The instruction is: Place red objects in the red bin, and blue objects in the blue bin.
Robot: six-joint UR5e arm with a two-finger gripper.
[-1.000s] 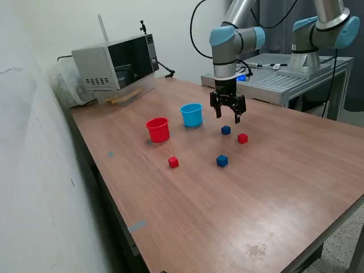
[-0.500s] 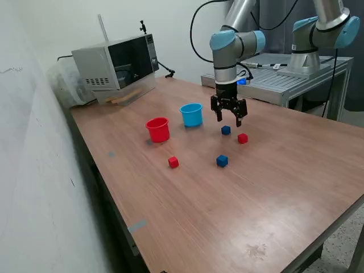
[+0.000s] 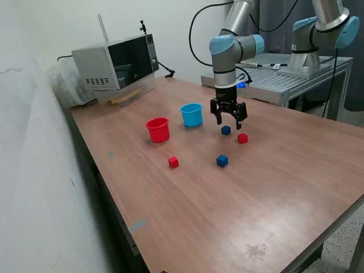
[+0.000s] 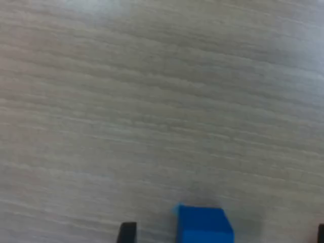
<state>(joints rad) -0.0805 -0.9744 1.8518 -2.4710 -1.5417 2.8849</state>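
Note:
My gripper (image 3: 227, 120) hangs open just above a small dark blue cube (image 3: 226, 130) on the wooden table; nothing is held. In the wrist view that blue cube (image 4: 204, 225) lies between my two fingertips (image 4: 127, 232), apart from both. A second blue cube (image 3: 222, 161) sits nearer the front. One red cube (image 3: 243, 138) lies just to the exterior view's right of the first blue cube, and another red cube (image 3: 173, 162) sits further left. The red bin (image 3: 158, 129) and the light blue bin (image 3: 192, 114) stand upright side by side behind the cubes.
A microwave (image 3: 116, 61) stands at the table's back left. A second robot arm (image 3: 318, 34) is mounted on a metal stand (image 3: 284, 79) behind the table's far edge. A white wall runs along the exterior view's left.
My gripper has come down toward the blue cube beside the light blue bin, staying open. The cubes and the bins have not moved.

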